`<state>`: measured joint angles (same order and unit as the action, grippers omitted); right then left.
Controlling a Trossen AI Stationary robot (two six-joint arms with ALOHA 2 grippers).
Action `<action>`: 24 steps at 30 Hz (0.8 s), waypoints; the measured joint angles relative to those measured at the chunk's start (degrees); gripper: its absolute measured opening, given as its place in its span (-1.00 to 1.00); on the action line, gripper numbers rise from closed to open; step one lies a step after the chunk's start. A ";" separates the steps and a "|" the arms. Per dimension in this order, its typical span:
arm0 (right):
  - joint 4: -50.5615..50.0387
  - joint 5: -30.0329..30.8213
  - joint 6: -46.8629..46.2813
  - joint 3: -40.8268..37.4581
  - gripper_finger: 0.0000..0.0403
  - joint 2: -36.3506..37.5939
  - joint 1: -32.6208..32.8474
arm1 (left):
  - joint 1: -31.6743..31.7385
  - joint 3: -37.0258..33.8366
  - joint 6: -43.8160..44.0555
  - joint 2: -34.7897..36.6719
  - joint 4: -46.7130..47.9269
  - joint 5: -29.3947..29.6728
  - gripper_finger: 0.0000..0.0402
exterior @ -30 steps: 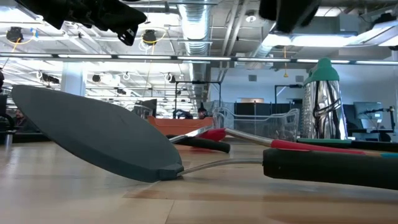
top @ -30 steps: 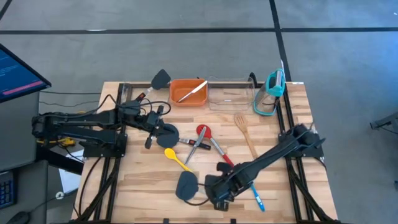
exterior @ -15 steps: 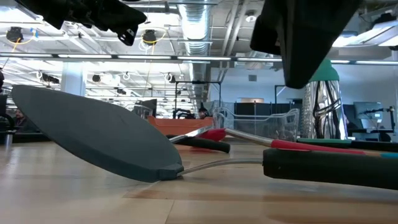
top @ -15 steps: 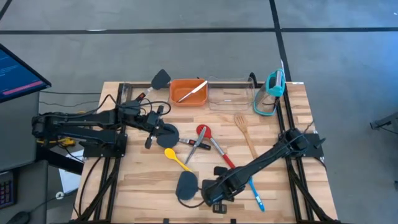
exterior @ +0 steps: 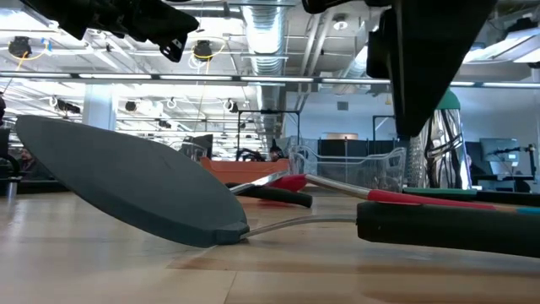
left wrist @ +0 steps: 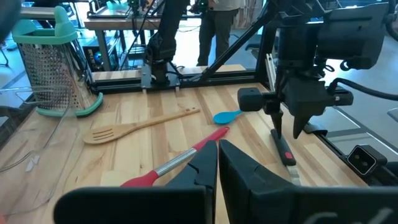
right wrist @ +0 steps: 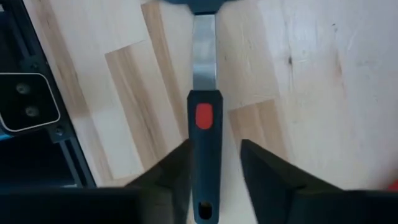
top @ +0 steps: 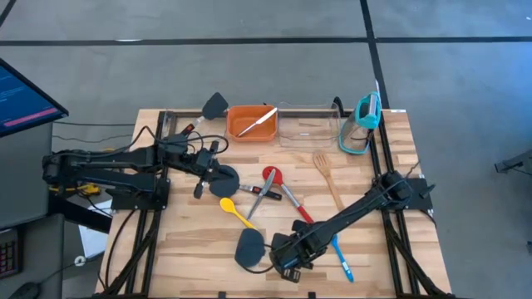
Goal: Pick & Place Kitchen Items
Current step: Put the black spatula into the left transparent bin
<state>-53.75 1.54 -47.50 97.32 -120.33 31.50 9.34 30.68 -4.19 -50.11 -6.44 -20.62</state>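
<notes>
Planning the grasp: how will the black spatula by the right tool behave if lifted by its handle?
The spatula will probably tip blade-down: its wide blade sits far from the handle. Its metal neck looks stiff. The right tool straddles the handle, which looks smooth and might twist.

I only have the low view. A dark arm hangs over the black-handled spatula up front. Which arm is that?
Observer: The right one. The high view shows the right gripper above that spatula, near the table's front edge.
Operator: Is it lined up on the handle?
Observer: Yes. In the right wrist view the handle lies between its open fingers, which have not closed on it.
Operator: And the left arm?
Observer: The left gripper is shut and holds nothing, over the table's left side.
</notes>
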 joint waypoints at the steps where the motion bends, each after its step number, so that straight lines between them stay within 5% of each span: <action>1: 0.16 0.00 0.22 -0.10 -0.25 0.00 0.15 | 0.00 0.00 0.00 0.00 0.00 0.00 -0.99; 9: 3.43 -0.06 -1.03 -3.66 -0.03 0.00 2.64 | 0.00 0.00 0.02 0.00 0.07 -0.05 -0.99; 24: 6.21 3.48 -2.68 -7.01 -0.12 0.02 3.05 | 0.00 -0.02 0.15 0.00 0.52 -0.12 -0.99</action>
<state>-47.54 5.02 -50.18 90.31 -120.31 34.55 9.34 30.65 -4.04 -50.10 -5.91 -20.75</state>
